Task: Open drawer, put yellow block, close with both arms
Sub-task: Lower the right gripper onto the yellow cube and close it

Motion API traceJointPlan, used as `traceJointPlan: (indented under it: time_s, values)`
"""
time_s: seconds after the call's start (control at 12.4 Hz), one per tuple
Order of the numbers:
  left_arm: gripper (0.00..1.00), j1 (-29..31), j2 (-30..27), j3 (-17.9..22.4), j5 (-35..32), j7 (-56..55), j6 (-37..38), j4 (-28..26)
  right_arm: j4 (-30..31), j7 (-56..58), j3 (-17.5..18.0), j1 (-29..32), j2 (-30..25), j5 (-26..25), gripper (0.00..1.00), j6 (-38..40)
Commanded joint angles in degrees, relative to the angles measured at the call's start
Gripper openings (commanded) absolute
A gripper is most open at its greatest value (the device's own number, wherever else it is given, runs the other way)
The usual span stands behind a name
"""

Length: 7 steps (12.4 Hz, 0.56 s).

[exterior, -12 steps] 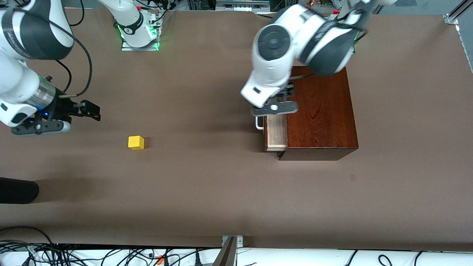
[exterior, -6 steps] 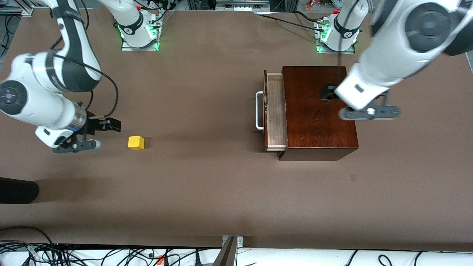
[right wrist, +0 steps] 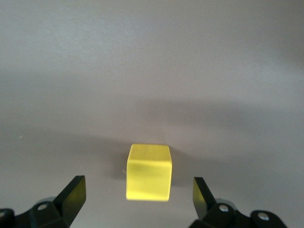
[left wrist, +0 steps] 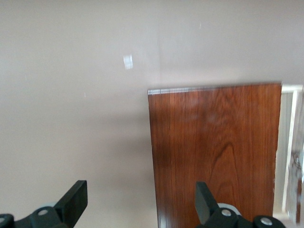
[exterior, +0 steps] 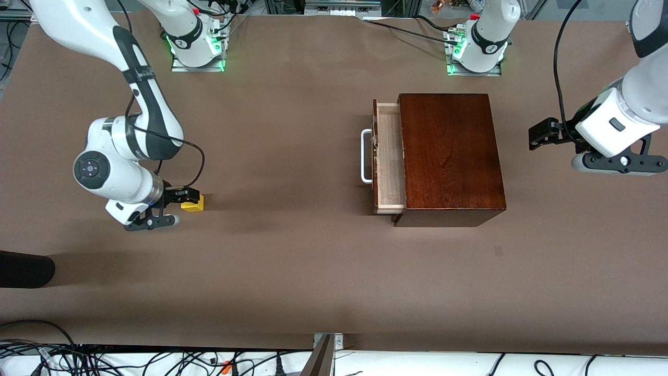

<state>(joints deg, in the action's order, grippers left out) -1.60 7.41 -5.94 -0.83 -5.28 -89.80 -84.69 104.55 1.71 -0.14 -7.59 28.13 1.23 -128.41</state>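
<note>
The yellow block [exterior: 194, 206] sits on the brown table toward the right arm's end. My right gripper [exterior: 191, 196] is low over it and open. In the right wrist view the block [right wrist: 148, 172] lies just ahead of the open gripper [right wrist: 137, 190], untouched. The dark wooden box [exterior: 449, 156] stands toward the left arm's end. Its drawer [exterior: 390, 156] is pulled partly out, pale wood showing, its white handle [exterior: 365, 156] free. My left gripper [exterior: 536, 134] is open and empty in the air beside the box, toward the left arm's end. The left wrist view shows the open gripper [left wrist: 140, 194] over the box top [left wrist: 213, 152] and table.
A black object [exterior: 26, 269] lies at the table's edge at the right arm's end, nearer the camera than the block. Cables [exterior: 104, 360] run along the near edge. The arm bases [exterior: 195, 44] stand at the back.
My left gripper left the drawer handle, passed over the box and now hangs beside it. My right gripper moved down to the yellow block. The drawer stays partly open.
</note>
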Motion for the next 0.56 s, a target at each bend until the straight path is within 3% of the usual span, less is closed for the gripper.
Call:
traceJointPlan:
  time_s: [0.0, 0.48]
  values:
    - [1.0, -0.94, -10.13, 3.72, 1.27, 1.15, -8.29, -13.56, 4.24, -0.74, -0.03, -0.05, -0.18, 1.06, 1.0, -5.52]
    - [1.0, -1.65, -10.4, 3.74, 1.18, 1.32, -2.84, -11.38, 6.37, -0.83, -0.12, 0.12, 0.78, 2.64, 1.0, -6.07]
